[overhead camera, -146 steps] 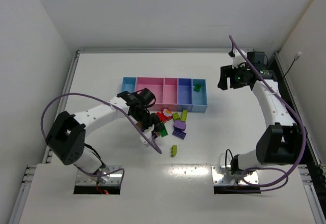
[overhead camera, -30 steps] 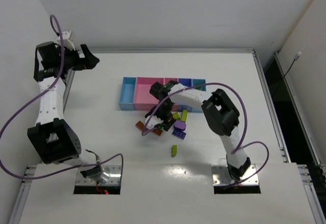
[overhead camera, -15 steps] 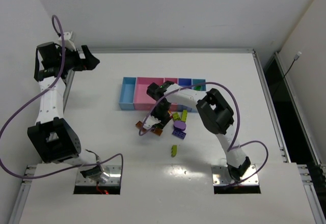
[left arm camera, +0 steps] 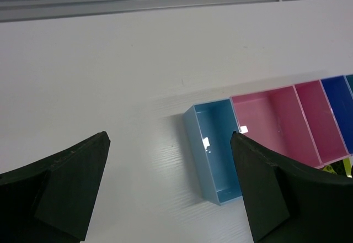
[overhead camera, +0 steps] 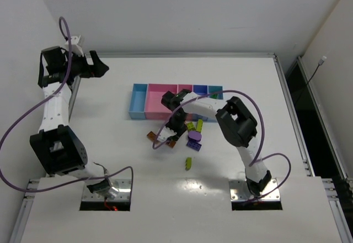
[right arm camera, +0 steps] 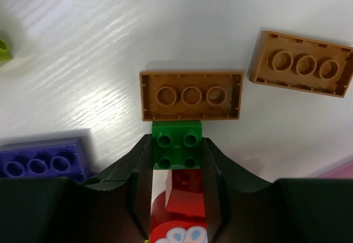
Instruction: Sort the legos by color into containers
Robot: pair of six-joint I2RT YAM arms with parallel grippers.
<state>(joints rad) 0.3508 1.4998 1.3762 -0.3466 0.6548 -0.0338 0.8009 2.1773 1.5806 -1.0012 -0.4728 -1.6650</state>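
Lower centre of the right wrist view: the right tool (right arm camera: 176,139) pinches a green lego (right arm camera: 176,150) by its smooth sides (light, rigid, probably slick), on the counter (right arm camera: 110,27) touching an orange brick (right arm camera: 191,95); the left tool (left arm camera: 169,135) is spread.

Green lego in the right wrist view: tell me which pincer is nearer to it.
Right. The right pincer straddles the green lego, a finger against each side. The left pincer hangs open near the table's far left corner, beyond the containers.
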